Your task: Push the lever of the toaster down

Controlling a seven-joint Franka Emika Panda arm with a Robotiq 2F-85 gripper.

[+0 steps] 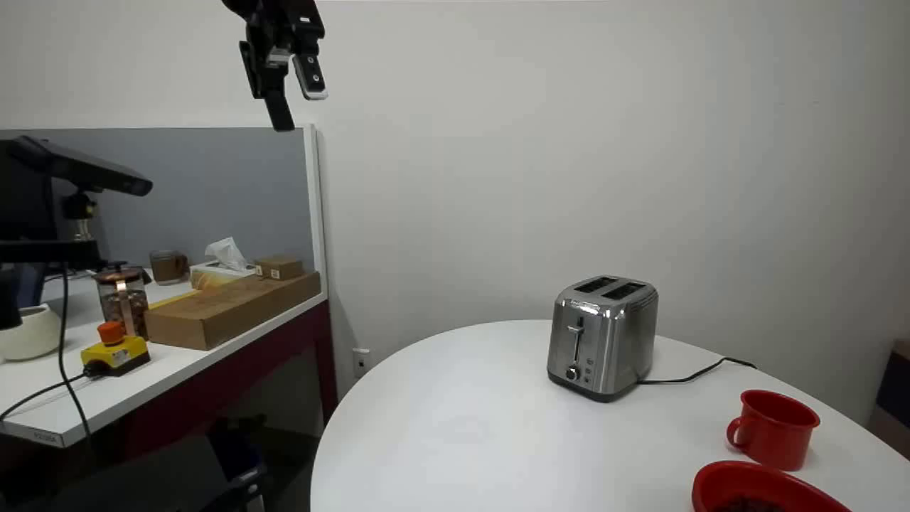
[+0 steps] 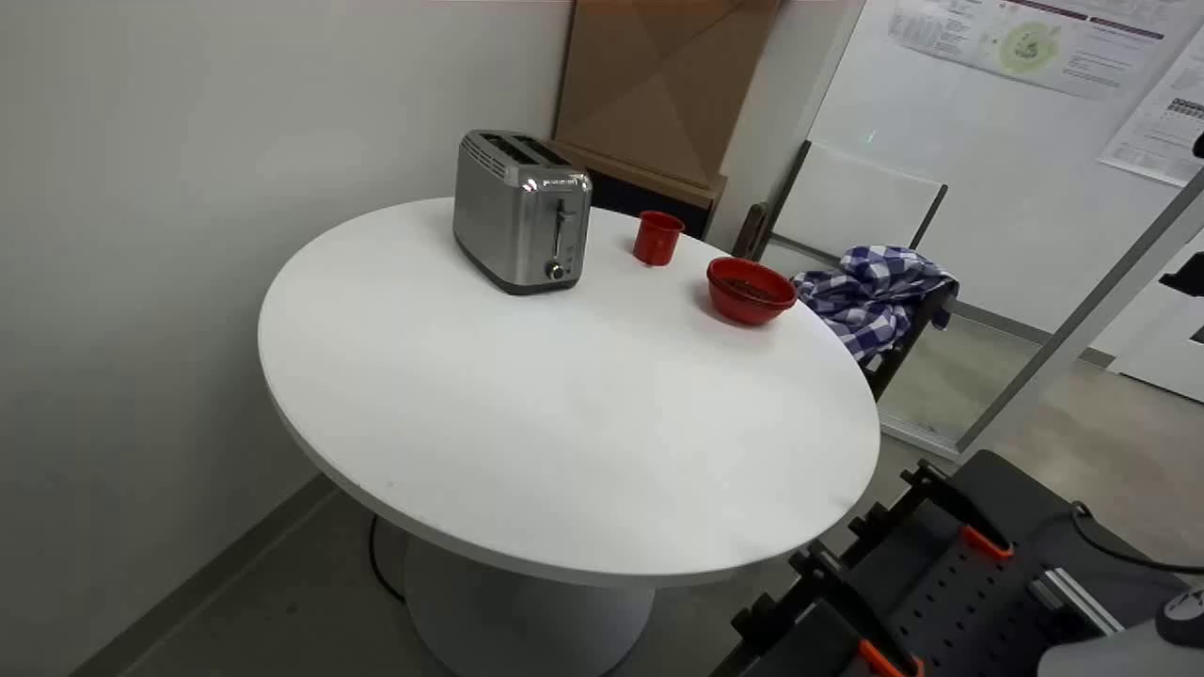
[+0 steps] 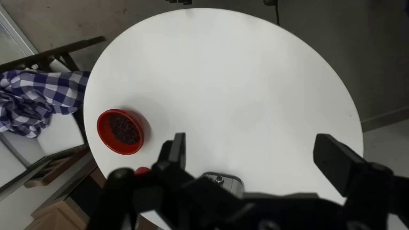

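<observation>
Seeing a pale pot (image 1: 30,334) at the far left of an exterior view, then a yellow button box (image 1: 129,350) in front of a glass coffee press (image 1: 114,295). Next along, meeting a brownish mug (image 1: 168,268), a tissue box (image 1: 213,274) and, nearer, a long cardboard box (image 1: 234,309). Looking up from there, finding the end effector (image 1: 298,111) hanging high in front of the wall (image 1: 533,156), spreading its fingers (image 3: 329,159) wide in the wrist view and gripping nothing. Farther right, on the round white counter (image 1: 441,412), seeing the silver toaster (image 1: 604,340) standing upright near the wall in both exterior views, well apart from the end effector. Finding its lever (image 1: 575,330) sitting near the top of its slot (image 1: 576,348), above a round knob (image 1: 573,372). In the wrist view, glimpsing only part of the toaster, hiding mostly behind the end effector. Following a dark cord (image 1: 700,374) leaving the toaster low down and running right toward the counter's edge. Then catching a red cup (image 1: 778,434), and just in front a red bowl (image 1: 718,475) running off the bottom of an exterior view. In the wrist view, making out dark grainy contents (image 3: 124,129) filling part of the bowl.
</observation>
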